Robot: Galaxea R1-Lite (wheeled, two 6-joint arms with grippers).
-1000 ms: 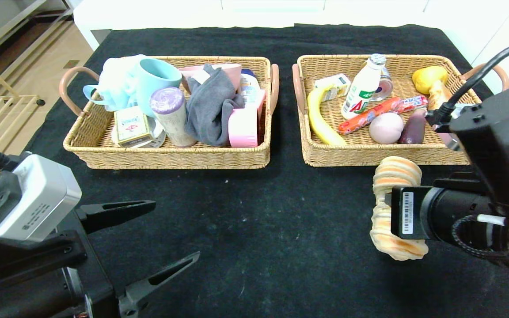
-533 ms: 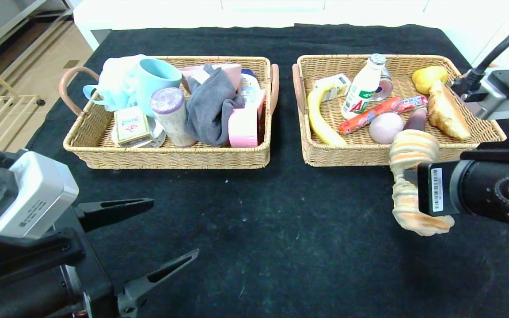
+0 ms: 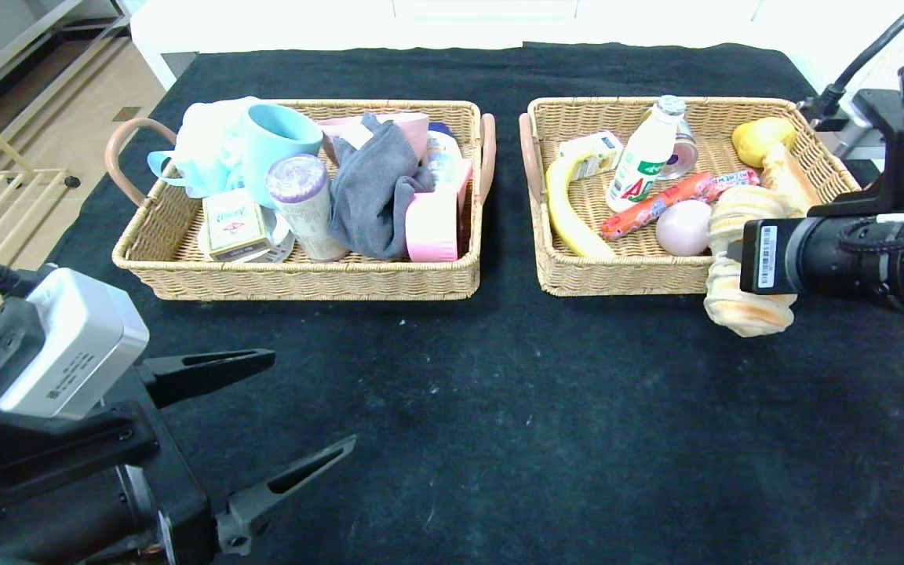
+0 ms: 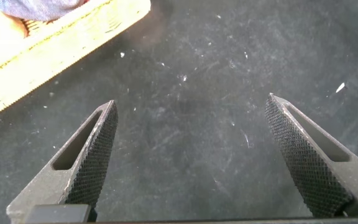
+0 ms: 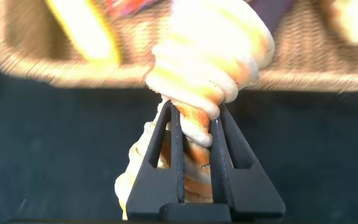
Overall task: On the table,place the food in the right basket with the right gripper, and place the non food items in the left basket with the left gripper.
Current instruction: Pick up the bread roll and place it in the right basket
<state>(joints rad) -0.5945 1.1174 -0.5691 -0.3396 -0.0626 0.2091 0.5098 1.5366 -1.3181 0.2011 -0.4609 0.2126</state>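
Head view: right gripper (image 3: 734, 255) clamped on twisted bread (image 3: 742, 259), held over the front rim of the right basket (image 3: 625, 275).
Left wrist view: left gripper (image 4: 191, 162) parked, fingers apart over black table (image 4: 197, 93). Right wrist view: bread pinched between fingers (image 5: 219, 155), basket just beyond.

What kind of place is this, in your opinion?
Probably an indoor sorting workstation: a black-covered table, a left basket of household items, a right basket of food.

Black arms, textured black claw (image 4: 188, 155) fingers, apparently grey-white wrist camera (image 3: 67, 345).
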